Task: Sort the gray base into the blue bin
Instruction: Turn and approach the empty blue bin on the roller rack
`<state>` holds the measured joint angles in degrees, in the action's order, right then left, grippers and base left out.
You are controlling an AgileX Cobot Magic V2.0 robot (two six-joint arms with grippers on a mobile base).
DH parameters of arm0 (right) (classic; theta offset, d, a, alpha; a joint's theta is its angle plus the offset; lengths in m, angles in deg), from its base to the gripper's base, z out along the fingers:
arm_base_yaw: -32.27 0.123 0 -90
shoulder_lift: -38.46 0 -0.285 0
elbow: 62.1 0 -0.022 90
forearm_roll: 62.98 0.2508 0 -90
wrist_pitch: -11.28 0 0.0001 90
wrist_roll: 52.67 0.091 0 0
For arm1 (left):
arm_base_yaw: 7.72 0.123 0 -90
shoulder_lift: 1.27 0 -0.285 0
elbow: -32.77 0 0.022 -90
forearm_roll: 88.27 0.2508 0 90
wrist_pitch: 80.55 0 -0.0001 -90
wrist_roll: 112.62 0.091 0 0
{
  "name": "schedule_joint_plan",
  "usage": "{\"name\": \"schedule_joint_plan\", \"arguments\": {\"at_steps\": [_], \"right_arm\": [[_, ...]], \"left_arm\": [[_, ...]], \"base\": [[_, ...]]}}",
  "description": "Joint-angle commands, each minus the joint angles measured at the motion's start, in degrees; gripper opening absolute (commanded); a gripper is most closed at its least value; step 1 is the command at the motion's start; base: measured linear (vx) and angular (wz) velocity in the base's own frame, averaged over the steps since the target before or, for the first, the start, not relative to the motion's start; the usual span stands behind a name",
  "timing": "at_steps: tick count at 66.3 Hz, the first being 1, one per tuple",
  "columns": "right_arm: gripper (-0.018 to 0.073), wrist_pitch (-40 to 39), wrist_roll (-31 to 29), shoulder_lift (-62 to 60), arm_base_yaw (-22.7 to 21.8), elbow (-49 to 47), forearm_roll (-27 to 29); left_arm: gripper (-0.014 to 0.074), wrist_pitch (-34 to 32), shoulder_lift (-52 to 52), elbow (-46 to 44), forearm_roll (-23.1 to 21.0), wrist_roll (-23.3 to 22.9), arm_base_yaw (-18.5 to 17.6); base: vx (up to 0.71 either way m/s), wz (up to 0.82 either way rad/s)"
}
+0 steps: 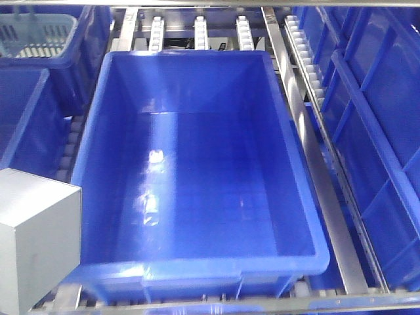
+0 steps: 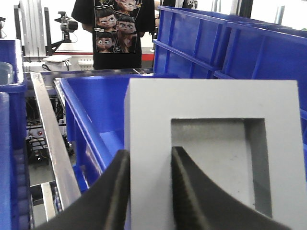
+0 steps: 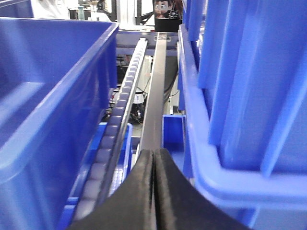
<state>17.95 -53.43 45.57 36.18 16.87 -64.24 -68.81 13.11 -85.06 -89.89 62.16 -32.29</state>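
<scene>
1. The left gripper [image 2: 149, 154] is clamped on one side wall of the gray base [image 2: 216, 98]. One finger [image 2: 117, 191] is on the outer side, the other inside the square recess.
2. In the front view the gray base [image 1: 33, 243] is held at the near left corner of the blue bin [image 1: 197, 268], its edge overlapping the rim.
3. The right gripper [image 3: 154, 157] is fully closed and holds nothing. It sits over a metal rail [image 3: 156, 96] between bins.

A: Any text, labels, numbers?
B: Nothing legible. The black T-shirt [image 2: 117, 33] has a cartoon-face print, no letters I can make out.
A: The gray base [image 2: 211, 105]? The blue bin [image 1: 216, 197]?
B: Plain, no readable markings.
</scene>
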Motion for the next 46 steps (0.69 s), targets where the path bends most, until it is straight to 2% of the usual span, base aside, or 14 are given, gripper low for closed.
{"name": "schedule_joint_plan", "arguments": {"at_steps": [1,46], "right_arm": [[-0.0009,-4.46,-0.31,-0.65,-0.27,0.79,-0.64],[-0.0009,-4.46,-0.31,-0.65,-0.27,0.79,-0.64]], "left_arm": [[-0.0006,-6.36,0.54,-1.64,-0.55,-0.37,-0.27],[-0.0006,-6.36,0.54,-1.64,-0.55,-0.37,-0.27]], "base": [[0.14,-0.09],[0.11,-0.02]]}}
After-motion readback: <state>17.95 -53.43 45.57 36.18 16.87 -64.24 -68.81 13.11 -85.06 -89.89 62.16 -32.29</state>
